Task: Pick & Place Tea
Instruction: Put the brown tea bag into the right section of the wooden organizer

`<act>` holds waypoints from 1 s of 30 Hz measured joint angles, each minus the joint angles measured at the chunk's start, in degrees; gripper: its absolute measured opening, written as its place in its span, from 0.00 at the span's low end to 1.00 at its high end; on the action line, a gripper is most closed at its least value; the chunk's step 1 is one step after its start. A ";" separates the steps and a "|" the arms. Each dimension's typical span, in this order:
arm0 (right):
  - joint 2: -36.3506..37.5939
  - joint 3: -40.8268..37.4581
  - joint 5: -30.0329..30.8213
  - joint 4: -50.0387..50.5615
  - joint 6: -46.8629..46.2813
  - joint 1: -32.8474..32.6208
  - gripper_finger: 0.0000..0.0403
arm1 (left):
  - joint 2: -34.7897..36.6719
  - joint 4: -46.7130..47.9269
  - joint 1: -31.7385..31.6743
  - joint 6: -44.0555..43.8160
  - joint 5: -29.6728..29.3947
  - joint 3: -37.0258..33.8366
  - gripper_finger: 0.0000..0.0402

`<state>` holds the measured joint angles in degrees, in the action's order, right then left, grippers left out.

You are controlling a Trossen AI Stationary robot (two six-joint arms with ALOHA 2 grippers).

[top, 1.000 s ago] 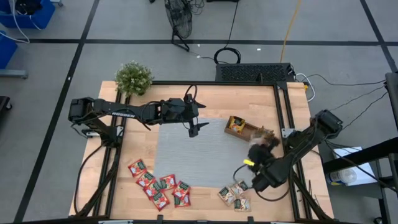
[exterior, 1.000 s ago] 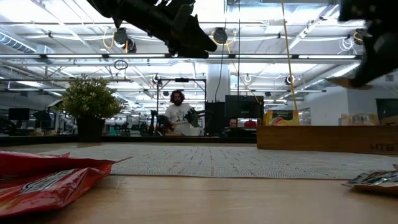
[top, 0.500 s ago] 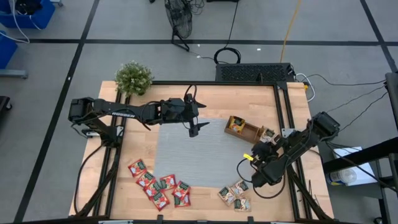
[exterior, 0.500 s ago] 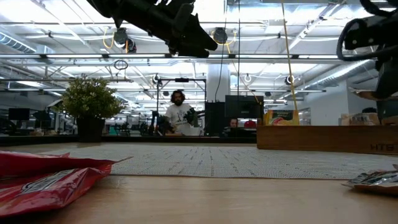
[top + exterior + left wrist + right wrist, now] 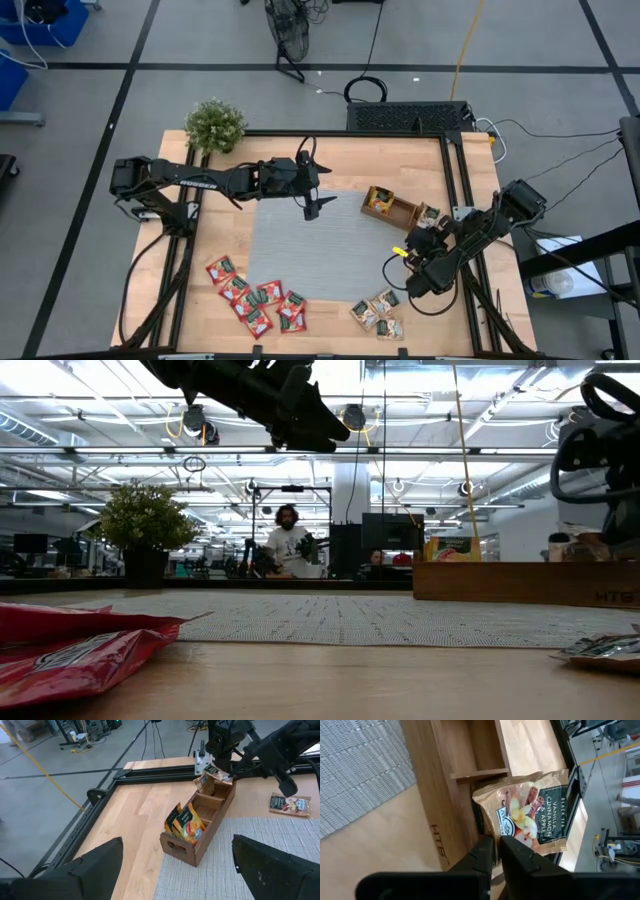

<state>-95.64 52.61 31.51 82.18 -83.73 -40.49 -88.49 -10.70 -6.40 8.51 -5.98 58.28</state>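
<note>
From above, the right claw [image 5: 428, 226] sits at the near end of the wooden tray [image 5: 392, 207], near the right edge of the tabletop [image 5: 340, 160]; the left claw [image 5: 313, 207] hangs over the far edge of the grey mat [image 5: 300, 250], spread wide with nothing between its fingers; only this view shows all the loose tea, red sachets [image 5: 255, 297] scattered by the mat's near left corner and pale ones [image 5: 378, 313] by its near right corner.

The right wrist view gives what the overhead cannot; the pale sachet [image 5: 532, 817], printed with dark green and a vanilla-and-cinnamon picture, leans in the tray's end compartment, and the dark fingers [image 5: 515, 857] stand close together with a narrow slit between them, their tips at the sachet's lower edge; whether they still pinch it I cannot tell.

The left wrist view shows orange-yellow sachets [image 5: 186, 822] standing in the compartment at the tray's other end, the middle one bare.

The low view adds a person [image 5: 287, 545] in the room beyond, and a potted plant [image 5: 146, 525].
</note>
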 joint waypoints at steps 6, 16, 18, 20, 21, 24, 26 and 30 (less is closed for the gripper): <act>0.00 -1.07 2.63 -0.17 -1.18 0.00 0.17 | -0.02 0.00 -0.01 0.00 0.00 0.00 0.91; 0.59 -1.30 4.44 2.88 -5.20 0.05 0.31 | 0.00 0.02 0.01 0.00 0.00 0.00 0.91; 1.36 0.36 4.38 6.15 -7.32 0.07 0.30 | -0.01 0.01 0.00 0.00 0.00 0.01 0.91; 2.59 2.92 4.71 8.25 -8.29 0.28 0.28 | -0.01 0.00 -0.01 0.00 0.00 0.00 0.91; 3.67 4.07 5.38 7.61 -6.71 0.47 0.27 | -0.01 0.00 0.00 0.00 0.00 0.00 0.91; 8.17 7.34 7.85 6.24 -0.81 2.04 0.22 | 0.00 0.02 0.01 0.00 0.00 0.00 0.91; 11.33 8.93 7.12 4.87 3.79 3.96 0.16 | -0.02 -0.02 0.01 0.00 0.00 0.00 0.91; 18.09 9.33 -3.39 -2.67 19.06 11.54 0.02 | -0.01 -0.14 0.01 0.00 0.00 0.00 0.91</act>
<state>-77.55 61.94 28.12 79.50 -64.67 -28.95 -88.49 -10.84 -6.39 8.51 -5.98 58.28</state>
